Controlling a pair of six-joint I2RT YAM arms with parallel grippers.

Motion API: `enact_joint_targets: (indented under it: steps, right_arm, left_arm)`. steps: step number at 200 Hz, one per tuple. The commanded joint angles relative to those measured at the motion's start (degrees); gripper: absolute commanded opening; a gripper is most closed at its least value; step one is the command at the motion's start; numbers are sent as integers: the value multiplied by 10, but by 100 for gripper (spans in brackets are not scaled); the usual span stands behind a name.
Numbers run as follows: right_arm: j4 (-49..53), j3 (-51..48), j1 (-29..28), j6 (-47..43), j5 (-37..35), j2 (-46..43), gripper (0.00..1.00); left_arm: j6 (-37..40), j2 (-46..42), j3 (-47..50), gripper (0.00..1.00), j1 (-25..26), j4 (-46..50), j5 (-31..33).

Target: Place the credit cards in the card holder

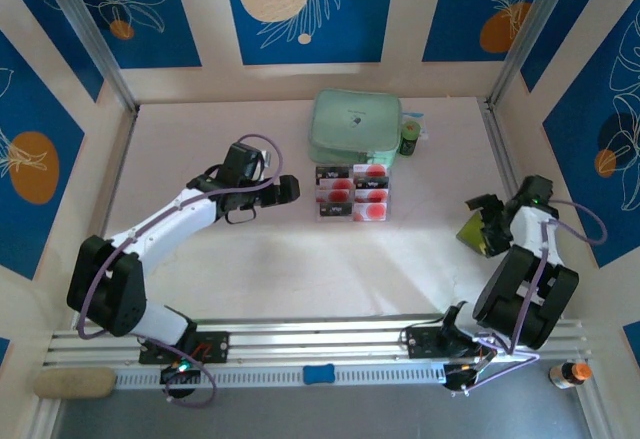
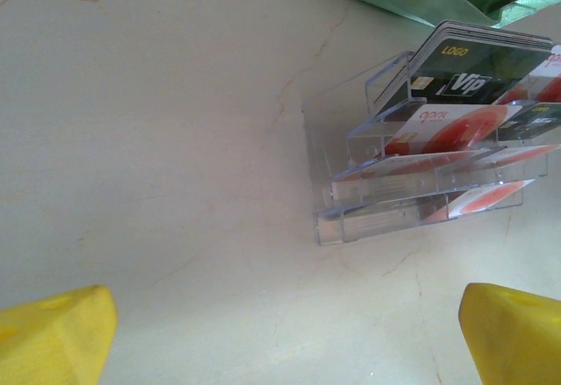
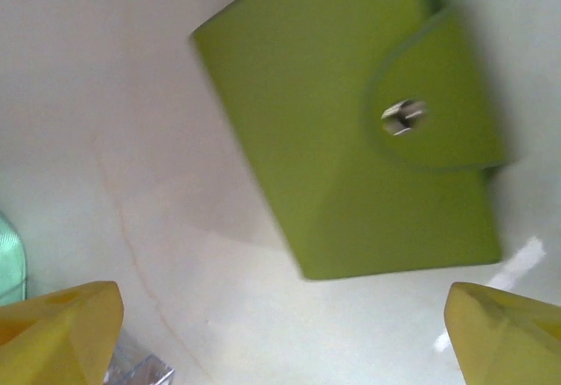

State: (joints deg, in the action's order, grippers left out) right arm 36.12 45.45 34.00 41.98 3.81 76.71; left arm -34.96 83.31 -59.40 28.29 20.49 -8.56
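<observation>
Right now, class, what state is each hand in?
Left hand: open, holding nothing.
Right hand: open, holding nothing; the card holder lies just ahead.

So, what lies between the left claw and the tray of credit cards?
Nothing: the left wrist view shows bare table from the open left claw up to the clear tray holding the credit cards.

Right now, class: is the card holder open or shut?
Shut. The card holder lies folded, its flap lapped over the front at the snap button.
</observation>
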Motion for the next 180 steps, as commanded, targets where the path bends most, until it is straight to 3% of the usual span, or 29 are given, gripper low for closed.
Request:
enact_joint_targets:
  steps: [1, 40, 93, 180]
  right_arm:
    - [33, -10, 41, -41, 18, 7, 95]
    - [14, -10, 55, -46, 1, 38, 95]
    - [-9, 13, 11, -34, -7, 100, 93]
    - [-24, 35, -27, -37, 15, 122, 76]
  left_arm:
    - [-14, -3, 4, 100, -1, -26, -27]
    - [-13, 7, -9, 100, -1, -22, -42]
    - [-20, 4, -9, 100, -1, -17, -43]
    - [-31, 1, -12, 100, 6, -8, -32]
